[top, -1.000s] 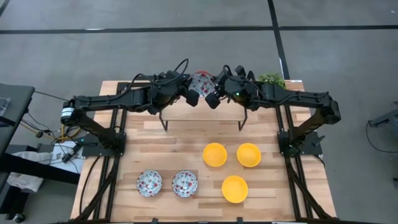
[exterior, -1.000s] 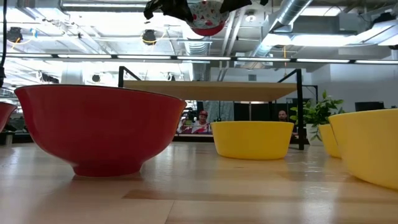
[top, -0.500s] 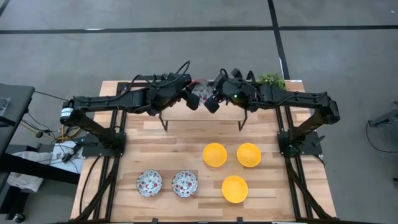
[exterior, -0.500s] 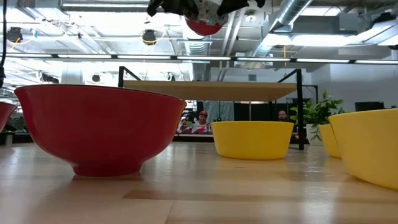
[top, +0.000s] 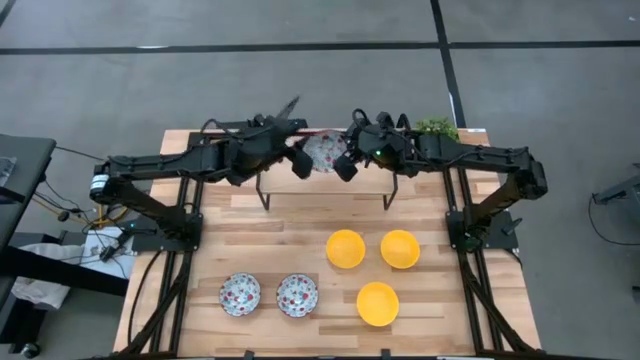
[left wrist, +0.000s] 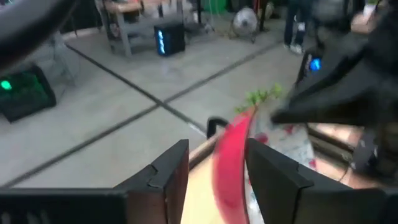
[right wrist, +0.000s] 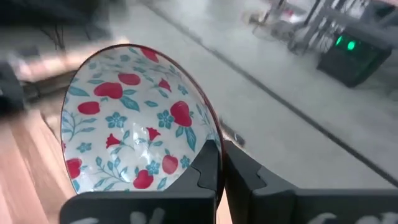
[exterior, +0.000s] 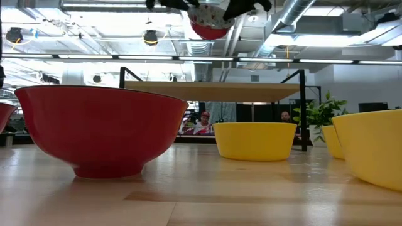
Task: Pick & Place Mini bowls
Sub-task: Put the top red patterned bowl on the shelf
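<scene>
Above the raised shelf (top: pixel 325 186) in the high view, we see both end effectors meet at a floral bowl (top: pixel 322 153).

Low view: that bowl hangs overhead.

Left wrist: left end effector (left wrist: pixel 214 171) fingers apart, straddling its red rim.

Right wrist: right end effector (right wrist: pixel 221 168) pinches the rim.

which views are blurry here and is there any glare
Left wrist view: motion-smeared, the red-rimmed floral bowl a streak between the fingers. Right wrist view: that bowl sharp, the floor behind soft. Low view: ceiling lights blown out, the near red bowl glossy. High view: evenly lit, sharp.
</scene>
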Action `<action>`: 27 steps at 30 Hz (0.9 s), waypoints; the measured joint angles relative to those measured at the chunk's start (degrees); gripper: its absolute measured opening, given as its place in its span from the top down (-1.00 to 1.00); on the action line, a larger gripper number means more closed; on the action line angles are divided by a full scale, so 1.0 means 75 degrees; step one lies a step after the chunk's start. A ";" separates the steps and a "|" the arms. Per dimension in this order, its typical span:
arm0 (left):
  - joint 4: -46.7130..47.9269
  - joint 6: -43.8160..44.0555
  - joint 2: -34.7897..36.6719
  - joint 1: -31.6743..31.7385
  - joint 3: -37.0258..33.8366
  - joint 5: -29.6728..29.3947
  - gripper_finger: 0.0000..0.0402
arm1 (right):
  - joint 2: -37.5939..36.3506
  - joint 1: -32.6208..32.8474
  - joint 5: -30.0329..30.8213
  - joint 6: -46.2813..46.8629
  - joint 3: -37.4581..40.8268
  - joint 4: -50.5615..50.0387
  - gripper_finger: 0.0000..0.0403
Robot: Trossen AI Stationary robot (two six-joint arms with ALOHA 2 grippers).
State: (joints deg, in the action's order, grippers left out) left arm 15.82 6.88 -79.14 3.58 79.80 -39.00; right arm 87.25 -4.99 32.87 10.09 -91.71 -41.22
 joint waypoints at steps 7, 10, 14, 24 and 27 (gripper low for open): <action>0.0007 -0.0160 0.0778 0.0004 0.0018 0.0141 0.21 | 0.0008 -0.0630 -0.1306 0.0434 0.0034 -0.0949 1.00; 0.0104 -0.0515 0.1152 -0.0096 0.0018 0.0506 0.21 | 0.0013 -0.1072 -0.2216 0.0457 0.0028 -0.1258 1.00; 0.0180 -0.0892 0.1536 -0.0415 -0.0387 0.0946 0.21 | 0.0013 -0.1749 -0.3588 0.0466 0.0025 -0.1752 1.00; 0.0149 -0.0891 0.2591 -0.1386 -0.2131 0.1016 0.21 | 0.0013 -0.3313 -0.6197 0.0122 0.0013 -0.2665 1.00; 0.0062 -0.0868 0.2882 -0.1655 -0.2558 0.1005 0.21 | 0.0012 -0.3576 -0.6325 0.0071 0.0010 -0.3007 1.00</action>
State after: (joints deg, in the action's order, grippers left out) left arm 16.28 0.37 -57.52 -8.83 60.61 -31.46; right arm 87.34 -31.81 -14.57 10.62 -91.64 -63.77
